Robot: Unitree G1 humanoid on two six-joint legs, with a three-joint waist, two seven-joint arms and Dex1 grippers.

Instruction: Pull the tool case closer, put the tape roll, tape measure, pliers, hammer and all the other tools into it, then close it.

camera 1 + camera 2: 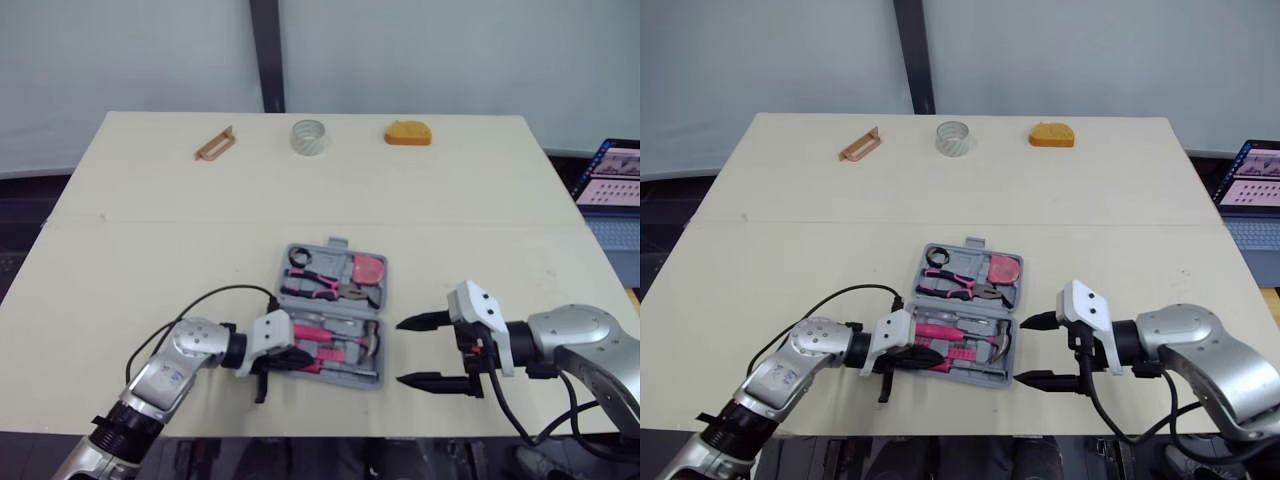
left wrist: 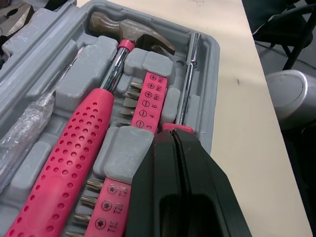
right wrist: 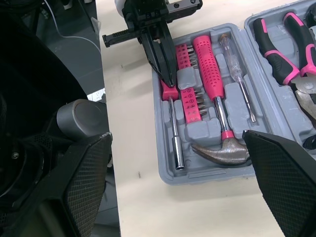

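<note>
Nearest the viewer, the left gripper (image 2: 174, 142) has its fingers together. The tips rest on the pink handle of a bit driver (image 3: 174, 123) in the near-left part of the open tool case (image 3: 163, 148); they do not pinch it. The right gripper (image 1: 400, 352) hovers just beside the case's right wall with its fingers wide apart and holding nothing. The case lies flat on the tabletop (image 1: 150, 250) between the two grippers and close to the near edge, so the pull-closer step appears done. Its near half carries the hammer (image 3: 210, 64), a strip of bits (image 3: 190, 94) and the driver. Its far half carries the pliers (image 1: 320, 285), a black ring (image 1: 298, 257) and a pink rounded item (image 1: 368, 268), possibly the tape measure. Three things remain in a row near the far edge, well apart from the case: a tan bracket-like piece (image 1: 214, 144) at left, a clear tape roll (image 1: 309, 137) in the middle and an orange object (image 1: 408, 133) at right. If these belong in the case, fetching them and closing the lid are left. Bare tabletop lies between the case and that row, giving free travel, though each item sits close to the far edge. A laptop (image 1: 612, 180) stands beyond the right edge.
</note>
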